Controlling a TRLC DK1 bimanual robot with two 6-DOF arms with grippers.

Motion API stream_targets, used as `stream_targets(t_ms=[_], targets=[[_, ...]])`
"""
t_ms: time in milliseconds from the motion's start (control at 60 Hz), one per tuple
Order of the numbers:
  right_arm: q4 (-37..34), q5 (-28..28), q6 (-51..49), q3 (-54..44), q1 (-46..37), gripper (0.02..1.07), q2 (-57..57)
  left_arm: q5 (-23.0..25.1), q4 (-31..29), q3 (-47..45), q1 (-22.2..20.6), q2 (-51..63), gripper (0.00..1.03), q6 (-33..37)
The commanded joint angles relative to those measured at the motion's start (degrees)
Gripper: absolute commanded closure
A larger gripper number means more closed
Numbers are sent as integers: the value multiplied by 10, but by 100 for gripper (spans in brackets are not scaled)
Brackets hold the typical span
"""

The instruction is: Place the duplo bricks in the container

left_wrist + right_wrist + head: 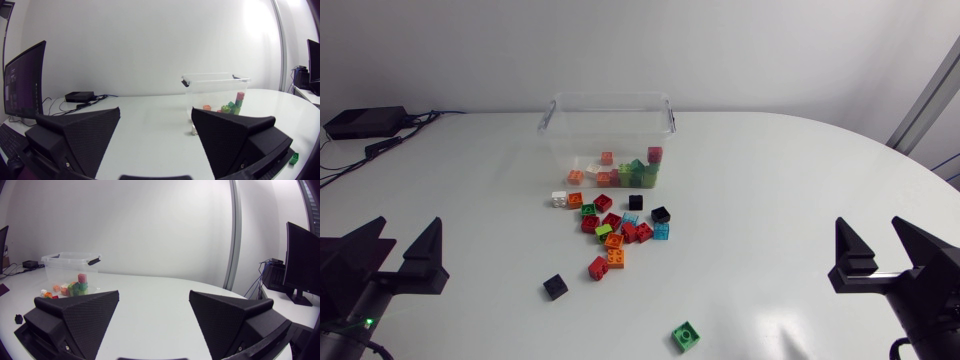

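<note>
1. My left claw (408, 240) and right claw (870, 240) both gape wide, holding nothing; each sits by a near corner of the table (800, 170).
2. The loose bricks (615, 228) lie mid-table, ahead and inward of both claws; the left looks nearer.
3. The container (610, 105) stands just beyond them, long axis along the far edge; the bricks are squarish, with no long axis.

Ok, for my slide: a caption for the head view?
Open left gripper and right gripper flank loose duplo bricks beside a partly filled clear container.
</note>
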Motion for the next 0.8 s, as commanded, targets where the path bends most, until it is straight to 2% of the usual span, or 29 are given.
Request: stream_targets(t_ms=[0, 267, 400, 500, 633, 783], targets=[[-3, 2, 6, -9, 4, 6, -3, -2, 1, -11, -5, -5, 4, -13], [-3, 2, 6, -9, -4, 6, -3, -1, 5, -10, -6, -5, 4, -16], [-3, 2, 4, -8, -3, 6, -3, -2, -3, 16, 4, -4, 4, -22], [-3, 2, 4, 0, 0, 6, -3, -2, -19, 38, -6, 1, 4, -22], [-3, 2, 4, 20, 12, 6, 1, -2, -25, 84, -27, 61, 4, -23], [7, 2, 5, 60, 23, 6, 57, -2, -35, 159, -35, 195, 6, -23]])
